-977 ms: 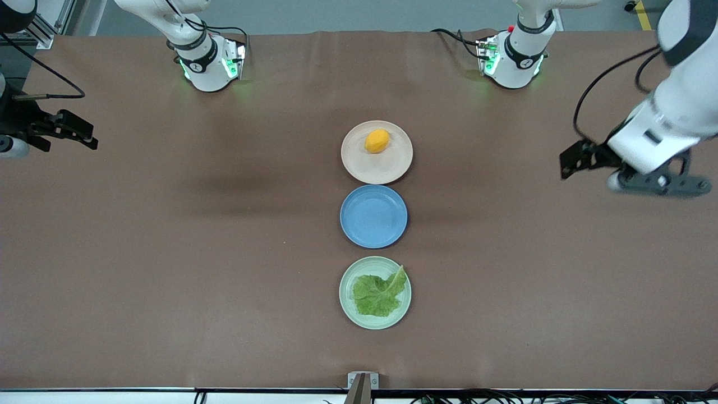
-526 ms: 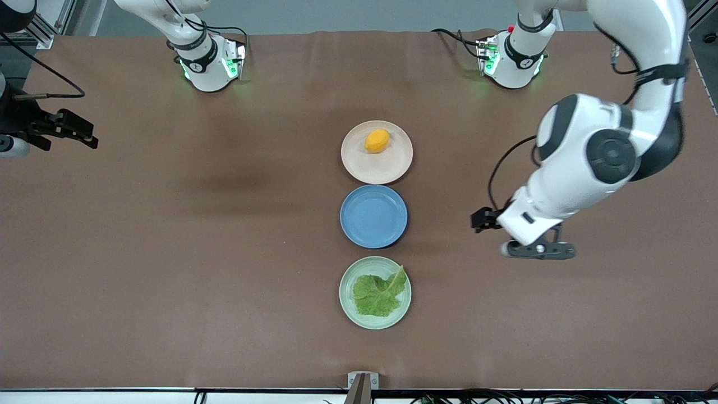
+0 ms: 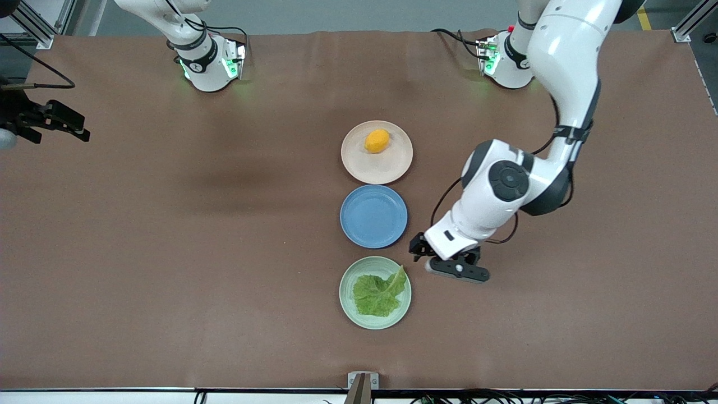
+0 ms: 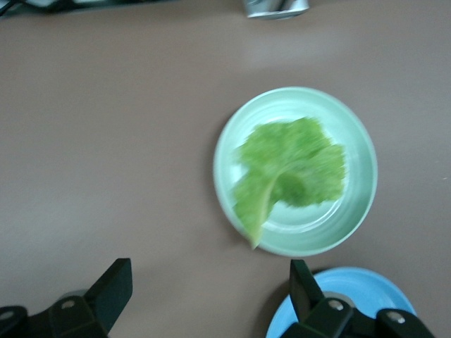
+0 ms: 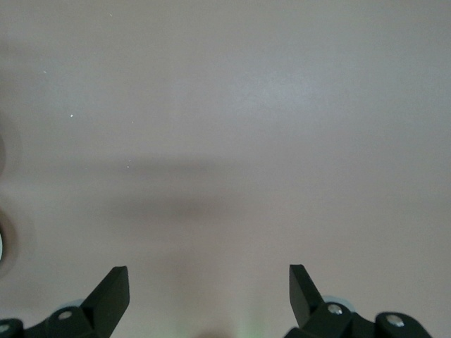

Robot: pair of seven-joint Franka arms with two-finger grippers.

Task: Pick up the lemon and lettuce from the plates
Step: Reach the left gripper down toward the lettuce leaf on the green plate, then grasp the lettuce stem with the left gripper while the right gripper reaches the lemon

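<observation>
The lemon (image 3: 377,141) lies on the beige-pink plate (image 3: 387,168). The lettuce (image 3: 378,294) lies on the mint green plate (image 3: 348,306), nearest the front camera. My left gripper (image 3: 443,258) hangs over bare table just beside the mint plate, toward the left arm's end. In the left wrist view it (image 4: 209,282) is open and empty, with the lettuce (image 4: 289,172) on its plate (image 4: 363,141) ahead. My right gripper (image 3: 70,123) waits at the right arm's end of the table. In the right wrist view it (image 5: 209,285) is open over bare table.
A blue plate (image 3: 373,216) stands empty between the two other plates; its edge also shows in the left wrist view (image 4: 366,289). The brown table (image 3: 168,252) spreads wide on both sides of the plate row. A metal bracket (image 3: 362,381) sits at the front edge.
My left arm has swung in from the left arm's end of the table to beside the mint plate. My right gripper has shifted slightly. The lemon and lettuce have not moved.
</observation>
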